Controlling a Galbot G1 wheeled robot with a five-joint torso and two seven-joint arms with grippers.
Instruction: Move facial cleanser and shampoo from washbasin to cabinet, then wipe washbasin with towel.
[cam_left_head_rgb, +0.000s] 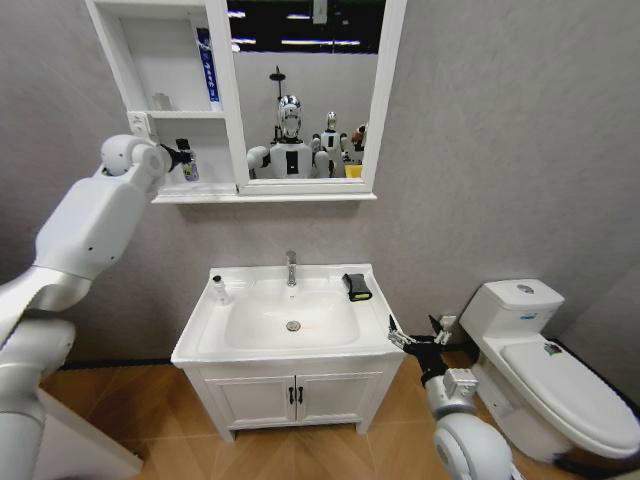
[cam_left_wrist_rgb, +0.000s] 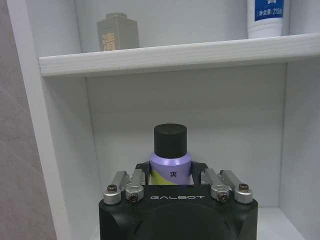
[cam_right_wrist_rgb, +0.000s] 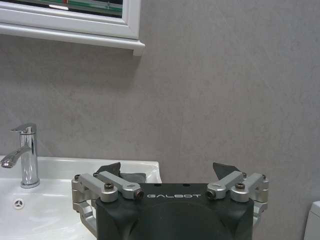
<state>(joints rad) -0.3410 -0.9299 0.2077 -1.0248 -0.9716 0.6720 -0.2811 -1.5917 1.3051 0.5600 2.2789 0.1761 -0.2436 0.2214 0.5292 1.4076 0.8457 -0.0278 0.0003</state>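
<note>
The left end effector (cam_left_wrist_rgb: 171, 176) grips a purple black-capped bottle (cam_left_wrist_rgb: 170, 159) upright inside the cabinet's (cam_left_head_rgb: 223, 95) lower shelf opening, apparently to set it there, while the right end effector (cam_right_wrist_rgb: 167, 175) waits open beside the washbasin (cam_left_head_rgb: 200, 345).

So the cabinet (cam_left_head_rgb: 225, 100) hangs on the wall right above the washbasin (cam_left_head_rgb: 285, 325) — shelves to the left of the mirror (cam_left_head_rgb: 305, 90). A bottle (cam_left_wrist_rgb: 170, 157) stands in the lowest shelf, the left pincer (cam_left_head_rgb: 183, 160) around it. A jar (cam_left_wrist_rgb: 117, 31) and a tube (cam_left_wrist_rgb: 265, 17) sit one shelf up. On the basin rim: small bottle (cam_left_head_rgb: 219, 290) back left, faucet (cam_left_head_rgb: 291, 268) centre, towel (cam_left_head_rgb: 357, 286) back right. Toilet (cam_left_head_rgb: 545, 365) off right — right pincer (cam_left_head_rgb: 400, 335) just beside the basin's front right corner.
</note>
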